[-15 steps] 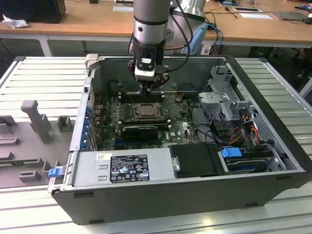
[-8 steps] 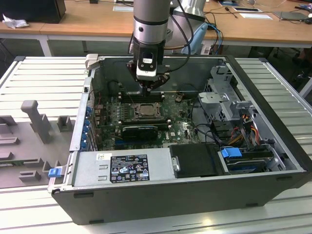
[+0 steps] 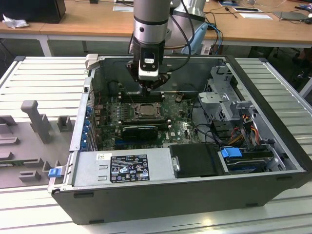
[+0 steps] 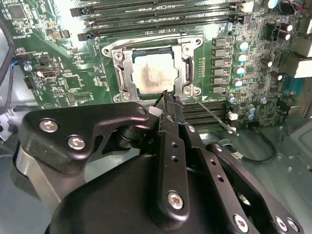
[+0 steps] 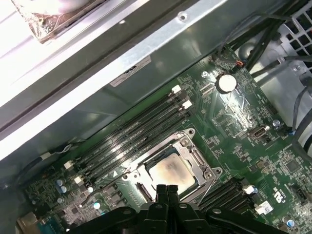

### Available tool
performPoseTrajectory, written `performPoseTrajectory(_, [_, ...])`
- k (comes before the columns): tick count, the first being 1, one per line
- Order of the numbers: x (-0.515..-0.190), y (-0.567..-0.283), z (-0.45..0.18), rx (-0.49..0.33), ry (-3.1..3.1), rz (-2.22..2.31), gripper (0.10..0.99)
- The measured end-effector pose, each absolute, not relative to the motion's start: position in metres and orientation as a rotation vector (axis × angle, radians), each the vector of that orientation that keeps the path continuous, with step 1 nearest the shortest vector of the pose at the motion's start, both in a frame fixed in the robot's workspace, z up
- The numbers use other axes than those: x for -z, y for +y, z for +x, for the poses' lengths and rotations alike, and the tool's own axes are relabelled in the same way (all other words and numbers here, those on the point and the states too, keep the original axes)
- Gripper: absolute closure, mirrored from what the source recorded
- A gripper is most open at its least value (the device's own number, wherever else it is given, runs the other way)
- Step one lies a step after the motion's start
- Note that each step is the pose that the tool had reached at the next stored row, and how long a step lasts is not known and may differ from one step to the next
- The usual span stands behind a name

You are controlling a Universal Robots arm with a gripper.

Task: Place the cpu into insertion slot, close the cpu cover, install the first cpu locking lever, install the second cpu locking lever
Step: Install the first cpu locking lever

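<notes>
The cpu (image 4: 153, 73) lies flat in the insertion slot (image 5: 187, 139) on the green motherboard, its pale face smudged. The grey cpu cover (image 4: 125, 73) lies down around it, with the chip showing through the window. One thin wire locking lever (image 4: 214, 117) sticks out slantwise from the socket's corner, away from the frame. My gripper (image 4: 168, 101) is shut with its black fingertips together, empty, just at the socket's edge near that lever's base. In the exterior view the gripper (image 3: 150, 90) hangs straight above the socket (image 3: 146, 111) inside the open computer case.
Long black memory slots (image 4: 156, 14) run on both sides of the socket. A black expansion card (image 3: 140, 130) sits in front of it, with the power supply (image 3: 122, 168) nearer. The drive cage and cables (image 3: 229, 105) fill the exterior view's right. Case walls surround the board.
</notes>
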State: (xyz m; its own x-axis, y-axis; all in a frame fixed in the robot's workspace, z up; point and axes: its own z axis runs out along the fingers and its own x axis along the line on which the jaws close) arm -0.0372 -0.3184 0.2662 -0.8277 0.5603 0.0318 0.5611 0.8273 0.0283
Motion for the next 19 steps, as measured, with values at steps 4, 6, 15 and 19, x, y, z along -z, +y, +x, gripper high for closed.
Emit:
performPoseTrajectory(4, [-0.2662, -0.3184, -0.0372, 0.055, -3.013, -0.799, 0.980])
performPoseTrajectory(6, [-0.2661, -0.3184, -0.0372, 0.055, -3.029, -0.736, 0.980])
performPoseTrajectory(15, [-0.2661, -0.3184, -0.0393, 0.054, -3.064, -0.585, 0.980])
performPoseTrajectory(19, [-0.2662, -0.3185, -0.0395, 0.054, -3.079, -0.510, 0.980])
